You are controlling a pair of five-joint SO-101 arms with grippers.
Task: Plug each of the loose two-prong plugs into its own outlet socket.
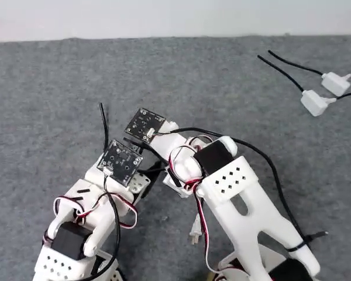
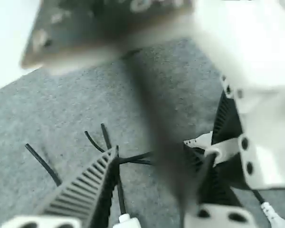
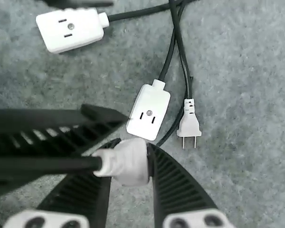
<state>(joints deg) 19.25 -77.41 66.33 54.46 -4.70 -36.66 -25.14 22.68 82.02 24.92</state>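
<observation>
Closest in, your right pincer [image 3: 129,152] is clamped on a white plug [image 3: 126,168], its ribbed black fingers [image 3: 175,190] pressed to either flank of the smooth moulded body; the plug's black cord runs off sideways, so its long axis lies across the fingers, and its prongs are hidden from you. Well below the tips, on the carpet, lies the nearest socket [image 3: 148,111]: a glossy white block with rounded corners, slotted face turned up, long axis running away along its own cord; the two axes cross, so I judge you must swing the plug round to meet that face. Your left pincer [image 2: 152,152] stands wide, gripping nothing that I can make out. On the high view a loose plug [image 1: 194,234] with two bare metal prongs rests at 5 o'clock from where the arms meet; a second socket [image 3: 71,31] lies farther off. Well apart, at 2 o'clock, two white cord-ends [image 1: 314,103] sit on the nubby grey carpet [image 1: 58,88]; plug or socket, I cannot tell.
</observation>
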